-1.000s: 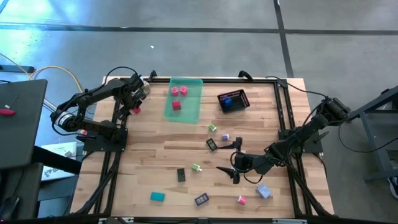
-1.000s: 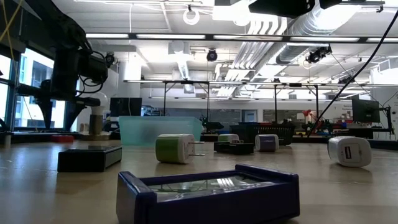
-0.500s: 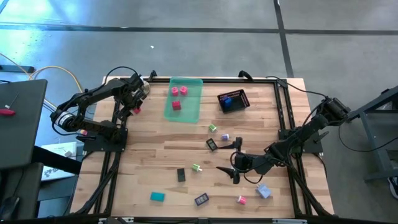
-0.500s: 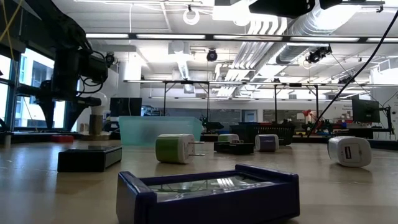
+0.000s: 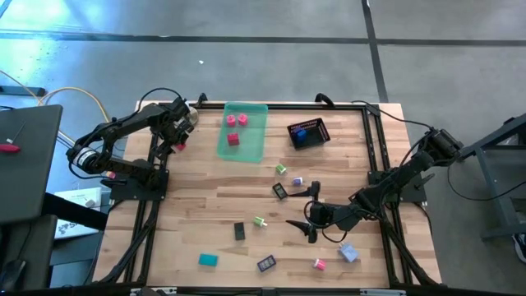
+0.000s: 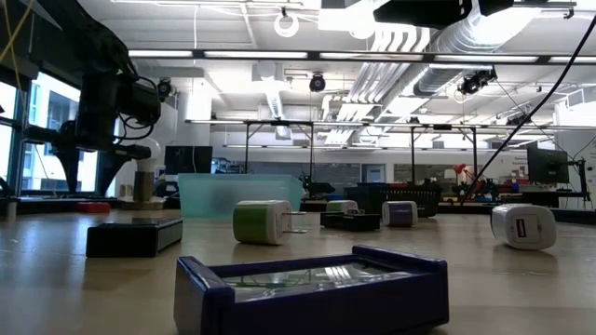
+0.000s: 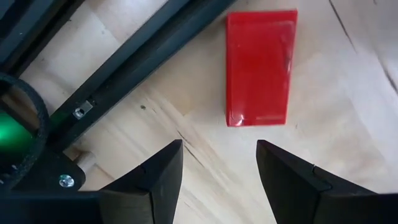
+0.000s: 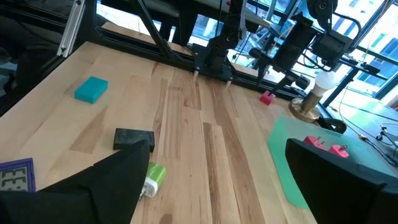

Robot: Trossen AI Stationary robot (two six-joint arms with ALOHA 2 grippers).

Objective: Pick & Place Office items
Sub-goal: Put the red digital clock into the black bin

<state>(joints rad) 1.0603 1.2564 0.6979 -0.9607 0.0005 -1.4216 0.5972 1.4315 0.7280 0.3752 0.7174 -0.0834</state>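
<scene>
tray (image 5: 251, 150) left of basket (image 5: 309, 133), pieces (image 5: 279, 191) scattered before both

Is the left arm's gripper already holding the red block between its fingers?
No. In the left wrist view the red block lies on the wooden table, ahead of the open fingers, which touch nothing.

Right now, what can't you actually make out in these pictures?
- Black mesh basket, high view: something blue inside, too small to identify.
- Green tray, low view: its cloudy wall hides the pink pieces.
- Red piece, left wrist view: the open left gripper hovers above it; height unclear.
- Right gripper, high view: nothing visibly held.
</scene>
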